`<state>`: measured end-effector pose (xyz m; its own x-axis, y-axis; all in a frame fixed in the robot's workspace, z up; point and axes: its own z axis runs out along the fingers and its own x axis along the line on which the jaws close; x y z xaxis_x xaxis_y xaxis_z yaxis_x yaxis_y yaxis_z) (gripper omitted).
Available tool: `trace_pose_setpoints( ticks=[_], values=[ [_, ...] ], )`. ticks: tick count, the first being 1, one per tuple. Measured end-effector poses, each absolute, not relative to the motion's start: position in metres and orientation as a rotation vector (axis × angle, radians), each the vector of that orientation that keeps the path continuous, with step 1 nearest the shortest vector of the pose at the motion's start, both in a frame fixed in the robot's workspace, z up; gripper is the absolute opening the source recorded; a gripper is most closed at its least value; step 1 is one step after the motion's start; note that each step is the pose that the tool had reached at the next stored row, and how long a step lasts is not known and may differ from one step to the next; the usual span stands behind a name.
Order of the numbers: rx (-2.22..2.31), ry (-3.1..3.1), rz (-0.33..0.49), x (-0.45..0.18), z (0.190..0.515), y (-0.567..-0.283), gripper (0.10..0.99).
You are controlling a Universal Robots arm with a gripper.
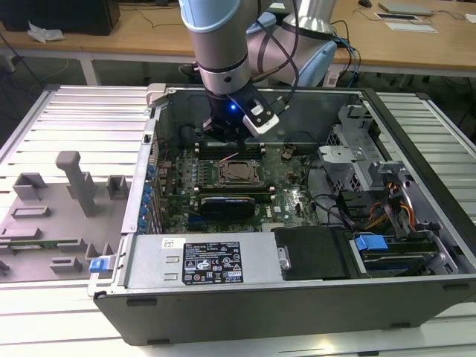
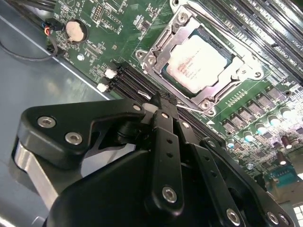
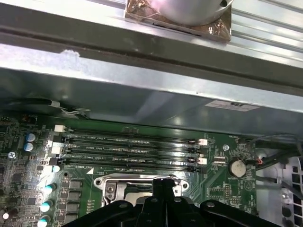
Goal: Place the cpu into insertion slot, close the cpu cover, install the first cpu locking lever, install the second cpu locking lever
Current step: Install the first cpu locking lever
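In the second wrist view the cpu lies flat in the insertion slot, its pale metal top showing through the window of the cpu cover, which is folded down over it. My gripper hovers just off one edge of the socket, beside the memory slots, with its black fingers shut together. A thin wire lever runs along the socket edge by the fingertips; whether it touches them I cannot tell. The first wrist view has the gripper over the cover's frame.
The motherboard sits inside an open computer case. A long black expansion card lies near the socket, with the power supply in front. A drive cage and cables stand on the exterior view's right. A grey fixture tray lies outside the case.
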<state>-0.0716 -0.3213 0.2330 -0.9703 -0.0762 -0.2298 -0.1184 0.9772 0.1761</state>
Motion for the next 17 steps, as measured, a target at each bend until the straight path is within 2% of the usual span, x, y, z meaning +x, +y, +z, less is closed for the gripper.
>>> trace_pose_setpoints(
  ticks=[5, 17],
  values=[
    [-0.117, 2.901, 0.276, -0.071, 0.226, -0.308, 0.106],
    [0.020, 2.896, 0.259, -0.071, 0.217, -0.303, 0.106]
  ],
)
